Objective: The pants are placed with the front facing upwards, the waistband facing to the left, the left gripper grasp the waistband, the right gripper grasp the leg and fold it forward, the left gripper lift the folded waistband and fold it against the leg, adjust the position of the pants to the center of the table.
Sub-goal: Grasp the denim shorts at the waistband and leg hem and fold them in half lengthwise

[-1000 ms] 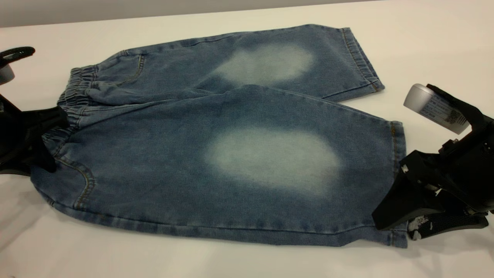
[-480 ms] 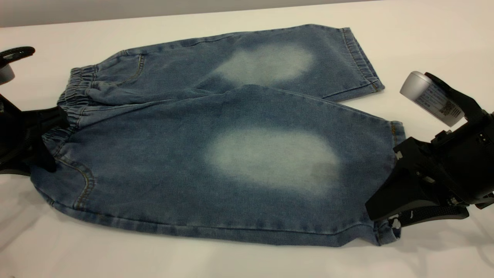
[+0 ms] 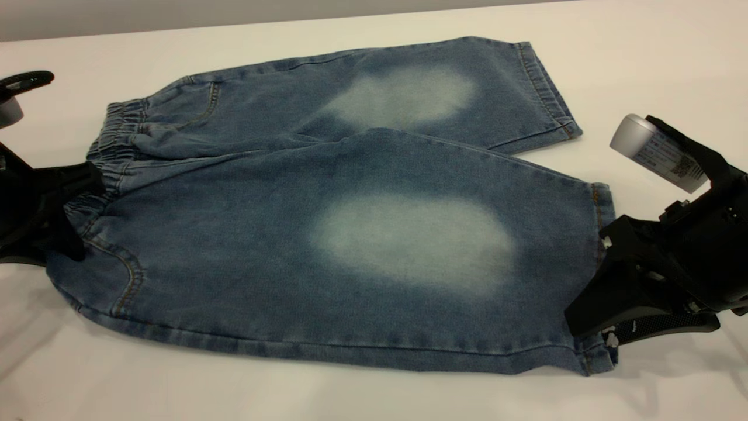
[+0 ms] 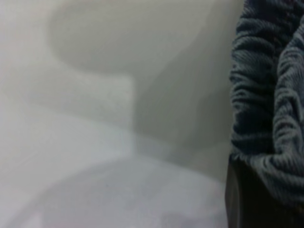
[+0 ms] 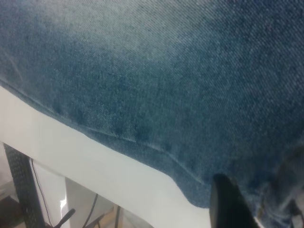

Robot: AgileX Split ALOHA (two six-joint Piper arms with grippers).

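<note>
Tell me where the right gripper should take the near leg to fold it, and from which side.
Grip the near leg's hem corner, coming from the open table on the right: it lies flat with its edge exposed, and the right gripper already sits there. The left gripper is at the waistband.

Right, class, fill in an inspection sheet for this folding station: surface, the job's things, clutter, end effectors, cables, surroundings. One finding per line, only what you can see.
Surface: the table, plain white, carries the garment.
Job's things: the pants lie flat, front up, both legs unfolded; the waistband faces the left arm.
Clutter: nothing seen.
End effectors: the left end effector is at the waistband, gathered denim against it in the left wrist view; the right end effector is closed on the near leg's hem corner.
Cables: thin dark leads beyond the table edge, right wrist view.
Surroundings: a grey strip past the far edge.
</note>
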